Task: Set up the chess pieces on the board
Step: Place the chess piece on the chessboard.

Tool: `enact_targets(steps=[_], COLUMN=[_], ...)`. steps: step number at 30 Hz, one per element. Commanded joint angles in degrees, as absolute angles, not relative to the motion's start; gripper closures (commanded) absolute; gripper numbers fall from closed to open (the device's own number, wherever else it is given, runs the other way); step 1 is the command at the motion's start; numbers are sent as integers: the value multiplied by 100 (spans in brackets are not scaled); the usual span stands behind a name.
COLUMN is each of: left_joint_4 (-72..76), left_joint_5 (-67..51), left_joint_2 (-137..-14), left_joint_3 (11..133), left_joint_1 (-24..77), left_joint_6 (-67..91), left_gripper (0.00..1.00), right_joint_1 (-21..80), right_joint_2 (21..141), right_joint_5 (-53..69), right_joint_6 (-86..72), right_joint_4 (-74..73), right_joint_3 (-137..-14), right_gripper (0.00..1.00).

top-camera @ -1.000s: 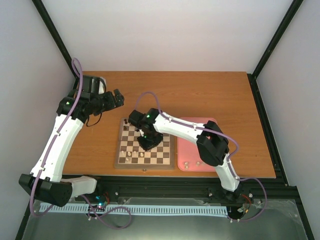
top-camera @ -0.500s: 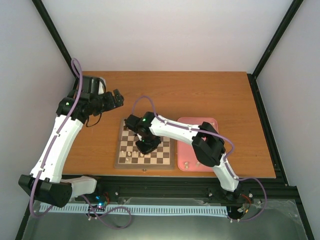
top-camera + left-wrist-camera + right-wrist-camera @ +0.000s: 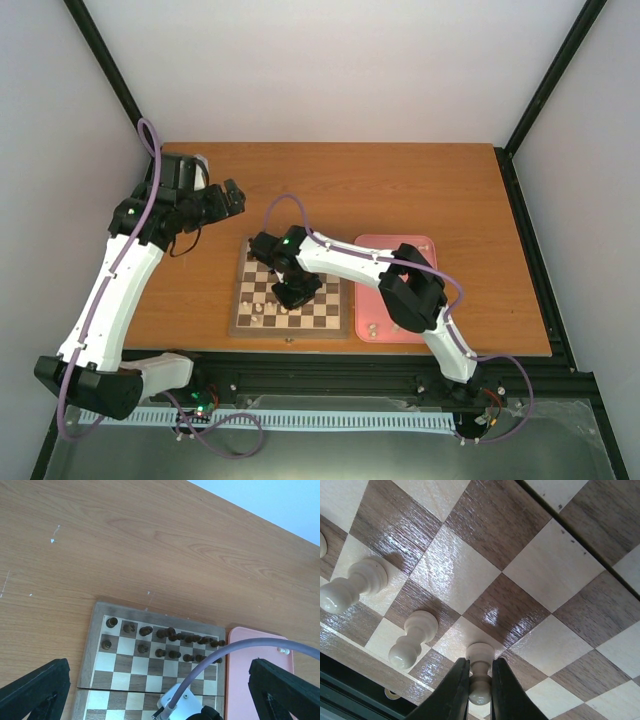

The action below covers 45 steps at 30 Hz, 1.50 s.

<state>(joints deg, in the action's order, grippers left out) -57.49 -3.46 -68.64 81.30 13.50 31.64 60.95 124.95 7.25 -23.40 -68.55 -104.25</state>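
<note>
Edged slightly leftward over brown-and-cream checked wooden chessboard (image 3: 540, 580); clamping tiny cream-white pawn (image 3: 480, 653) with right pincer (image 3: 480, 669); holding left pincer (image 3: 159, 687) spread wide.

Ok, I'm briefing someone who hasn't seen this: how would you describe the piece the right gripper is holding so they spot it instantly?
Find the checked chessboard, then the right gripper low over its near side. Between its black fingers is a cream pawn. Unlike the two cream pawns beside it, which stand free, this one is pinched.
</note>
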Motion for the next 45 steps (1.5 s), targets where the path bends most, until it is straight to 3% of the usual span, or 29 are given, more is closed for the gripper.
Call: enact_targets(steps=[1, 16, 23, 45], left_joint_4=[-5883, -5889, -5886, -5803], left_joint_5=[-299, -297, -294, -343], left_joint_2=[-6720, -6665, -6673, -6785], left_joint_3=[8132, 8069, 8087, 8136], left_joint_1=[1312, 1309, 1310, 1310], left_joint_6=[3035, 3002, 2999, 3050], left_gripper=[0, 0, 0, 0], right_joint_1=[6144, 6180, 6179, 5943], right_joint_2=[12619, 12708, 12582, 11746], right_joint_5=[659, 699, 578, 66], right_joint_6=[-2433, -2442, -2437, -2606], right_joint_4=[-6862, -6924, -6901, -7074], right_joint_3=[-10587, -10677, -10649, -10751], right_gripper=[94, 92, 74, 61])
